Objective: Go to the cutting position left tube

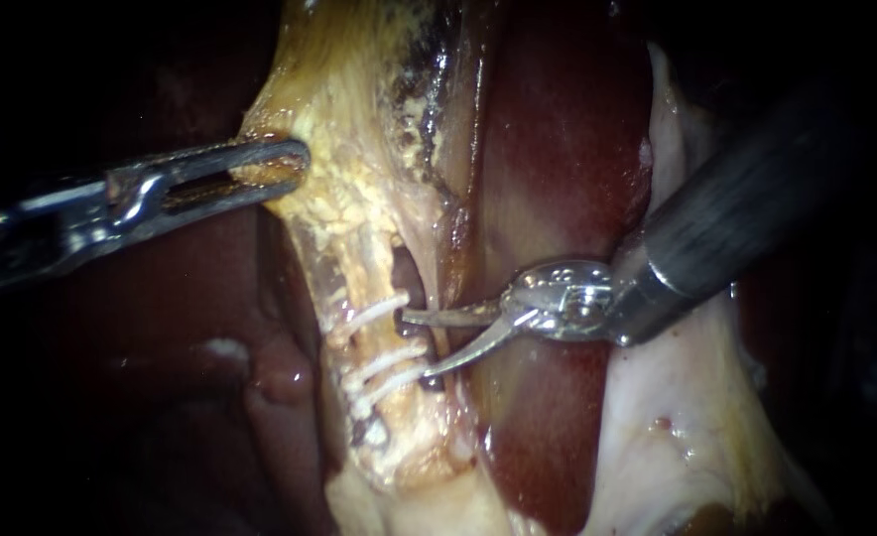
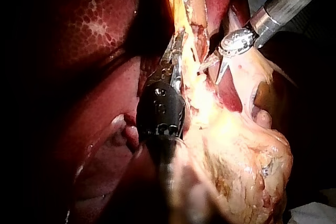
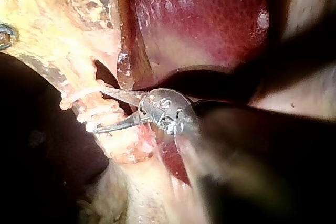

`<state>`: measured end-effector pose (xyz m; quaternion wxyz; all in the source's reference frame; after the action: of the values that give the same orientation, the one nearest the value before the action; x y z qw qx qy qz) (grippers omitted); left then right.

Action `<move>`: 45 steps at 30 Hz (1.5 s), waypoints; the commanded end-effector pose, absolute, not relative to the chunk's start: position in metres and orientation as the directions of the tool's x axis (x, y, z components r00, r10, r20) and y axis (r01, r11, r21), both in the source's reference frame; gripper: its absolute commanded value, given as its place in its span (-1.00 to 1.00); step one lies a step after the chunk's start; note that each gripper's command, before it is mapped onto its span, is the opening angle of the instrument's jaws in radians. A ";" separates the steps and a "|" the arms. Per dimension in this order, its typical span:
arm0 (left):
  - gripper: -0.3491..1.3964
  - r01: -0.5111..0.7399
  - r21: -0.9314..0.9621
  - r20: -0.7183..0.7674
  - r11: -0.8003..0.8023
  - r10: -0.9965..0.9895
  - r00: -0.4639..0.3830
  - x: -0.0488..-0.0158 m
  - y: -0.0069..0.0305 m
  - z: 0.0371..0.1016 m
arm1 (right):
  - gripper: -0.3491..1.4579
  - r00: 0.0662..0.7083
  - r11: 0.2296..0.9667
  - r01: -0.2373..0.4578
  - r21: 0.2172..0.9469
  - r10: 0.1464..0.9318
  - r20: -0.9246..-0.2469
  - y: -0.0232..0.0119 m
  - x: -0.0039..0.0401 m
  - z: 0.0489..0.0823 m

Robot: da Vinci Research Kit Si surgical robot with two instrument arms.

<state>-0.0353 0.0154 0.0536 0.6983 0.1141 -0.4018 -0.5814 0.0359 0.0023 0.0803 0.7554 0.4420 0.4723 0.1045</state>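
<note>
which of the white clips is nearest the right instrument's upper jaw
The uppermost clip, which sits apart above the other two clips. The tip of the upper jaw of the right instrument lies just beside its end.

Liver [image 1: 558,129]: dark red, glossy, upper centre of frame down to lower centre. Fatty tissue [image 1: 349,119]: yellowish, crumbly, upper centre-left, touching the liver's left edge. Pale whitish tissue [image 1: 677,427] at lower right.
</note>
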 end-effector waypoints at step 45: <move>-1.00 0.722 0.626 0.429 0.297 -0.903 0.000 -0.0358 0.0157 0.0543 | 0.50 0.380 0.478 0.476 0.738 0.645 -0.663 0.0013 0.0416 0.0789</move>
<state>-0.0358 0.0158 0.0544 0.6981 0.1126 -0.4013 -0.5822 0.0418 0.0012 0.0788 0.6554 0.5087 0.5548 0.0627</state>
